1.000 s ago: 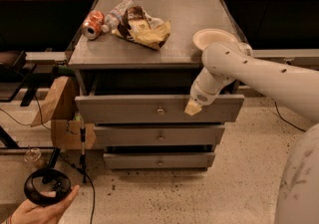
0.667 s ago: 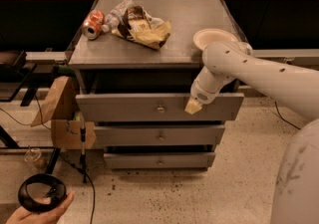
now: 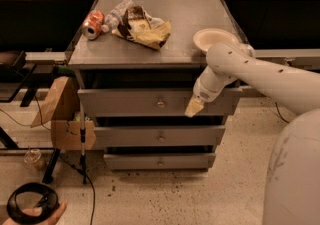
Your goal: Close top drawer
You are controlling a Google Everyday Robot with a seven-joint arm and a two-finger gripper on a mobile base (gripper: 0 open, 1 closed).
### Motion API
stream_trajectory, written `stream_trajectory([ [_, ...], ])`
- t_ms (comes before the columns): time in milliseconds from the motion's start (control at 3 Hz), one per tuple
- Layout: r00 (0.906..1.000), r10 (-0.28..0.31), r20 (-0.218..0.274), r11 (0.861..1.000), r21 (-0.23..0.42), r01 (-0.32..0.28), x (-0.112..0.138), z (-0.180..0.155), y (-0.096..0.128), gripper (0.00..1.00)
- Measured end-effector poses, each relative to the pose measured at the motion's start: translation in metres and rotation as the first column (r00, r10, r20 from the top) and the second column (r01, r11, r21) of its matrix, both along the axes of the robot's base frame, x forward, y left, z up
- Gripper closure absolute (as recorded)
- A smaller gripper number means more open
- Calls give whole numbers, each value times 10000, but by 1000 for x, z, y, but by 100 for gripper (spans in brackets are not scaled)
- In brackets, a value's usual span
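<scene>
Across grey cabinet desk (image 3: 185,24), crushed soda can (image 3: 93,24), snack bags (image 3: 142,29) and paper bowl (image 3: 215,39); below, top drawer (image 3: 125,103) slightly out, dark gap above its front, gripper (image 3: 194,106) at that front's right part, right of the centre knob (image 3: 160,103), jaws opening, holding nothing.

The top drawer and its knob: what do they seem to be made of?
The top drawer: probably painted metal or laminate, flat matte grey front with no grain. Its knob: likely metal, small with a bright glint. The pincer is at the front's right part.
</scene>
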State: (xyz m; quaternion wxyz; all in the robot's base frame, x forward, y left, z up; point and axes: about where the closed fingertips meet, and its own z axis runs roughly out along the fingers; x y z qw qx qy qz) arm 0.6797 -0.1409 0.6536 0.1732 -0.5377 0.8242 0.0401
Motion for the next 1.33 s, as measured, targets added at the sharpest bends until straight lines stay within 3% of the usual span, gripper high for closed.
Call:
stream_trajectory([
  [333, 10000, 0, 3, 10000, 6, 0, -2, 0, 0, 0],
  [1000, 10000, 29, -54, 10000, 62, -28, -17, -2, -1, 0],
  [1333, 9981, 318, -524, 9969, 735, -279, -45, -6, -8, 0],
])
